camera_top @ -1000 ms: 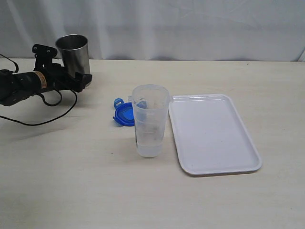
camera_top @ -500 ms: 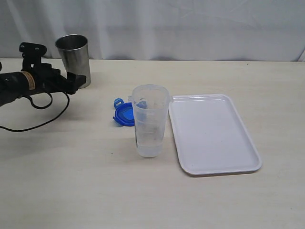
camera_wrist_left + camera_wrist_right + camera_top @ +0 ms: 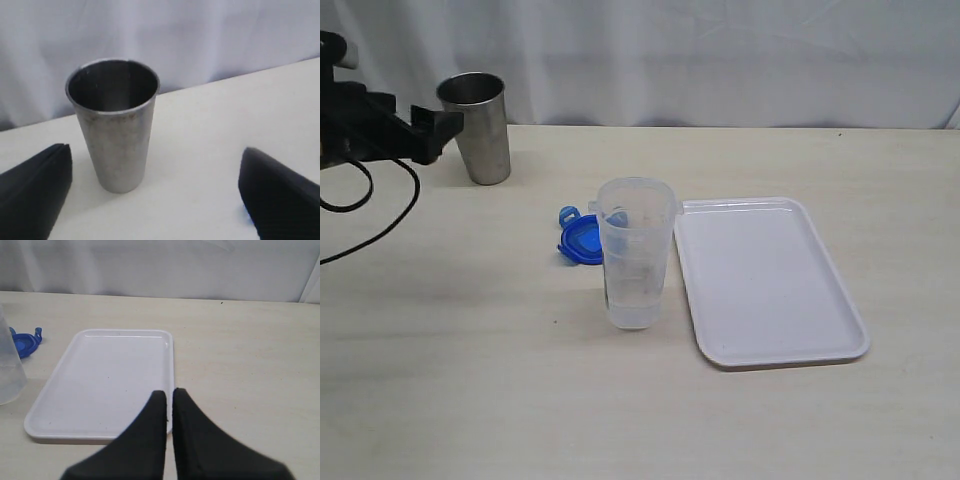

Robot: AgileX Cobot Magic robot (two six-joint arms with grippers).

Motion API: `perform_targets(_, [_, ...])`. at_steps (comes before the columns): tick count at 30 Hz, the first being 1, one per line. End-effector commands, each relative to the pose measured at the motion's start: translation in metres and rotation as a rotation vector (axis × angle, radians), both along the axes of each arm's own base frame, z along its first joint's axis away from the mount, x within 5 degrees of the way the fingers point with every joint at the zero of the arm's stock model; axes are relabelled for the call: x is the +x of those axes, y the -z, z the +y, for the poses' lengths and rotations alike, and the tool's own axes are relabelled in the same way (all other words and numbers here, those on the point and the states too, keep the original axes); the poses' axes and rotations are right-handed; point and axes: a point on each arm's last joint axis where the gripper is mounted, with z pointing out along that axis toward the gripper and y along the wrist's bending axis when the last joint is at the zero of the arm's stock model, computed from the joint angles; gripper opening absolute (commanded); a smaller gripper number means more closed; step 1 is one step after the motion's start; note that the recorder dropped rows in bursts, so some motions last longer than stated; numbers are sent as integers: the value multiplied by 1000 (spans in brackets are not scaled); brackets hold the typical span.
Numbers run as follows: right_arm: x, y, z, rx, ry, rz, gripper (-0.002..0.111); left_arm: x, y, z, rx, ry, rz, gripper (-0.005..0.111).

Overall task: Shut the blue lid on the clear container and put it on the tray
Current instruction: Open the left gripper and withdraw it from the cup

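Steel cup (image 3: 480,130) upper left, just beside empty, wide-spread left gripper (image 3: 432,138): easily toppled swinging toward blue lid (image 3: 582,242). Right gripper (image 3: 169,395) pinched together, empty.

The clear container (image 3: 636,255) stands close in front of the blue lid (image 3: 578,241) and blocks its right side; its left side is free. The steel cup (image 3: 480,125) stands just before the left claw (image 3: 435,133). Over the tray (image 3: 770,290) the way is open.
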Motion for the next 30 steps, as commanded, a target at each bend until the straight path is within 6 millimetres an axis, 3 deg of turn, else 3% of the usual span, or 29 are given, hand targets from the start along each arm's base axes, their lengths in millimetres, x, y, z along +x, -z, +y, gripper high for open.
perform_targets(1, [0, 0, 0, 2, -3, -11, 4, -22, -38, 2, -1, -12, -102, 84])
perform_targets(7, [0, 0, 0, 2, -3, -11, 4, -57, -92, 5, -35, -59, -248, 84])
perform_targets(12, [0, 0, 0, 2, -3, -11, 4, -88, -115, 7, -69, -88, -326, 84])
perform_targets(18, [0, 0, 0, 2, -3, -11, 4, -113, -118, 8, -151, -121, -339, 84])
perform_targets(30, [0, 0, 0, 2, -3, -11, 4, -118, -109, 8, -161, -116, -319, 84])
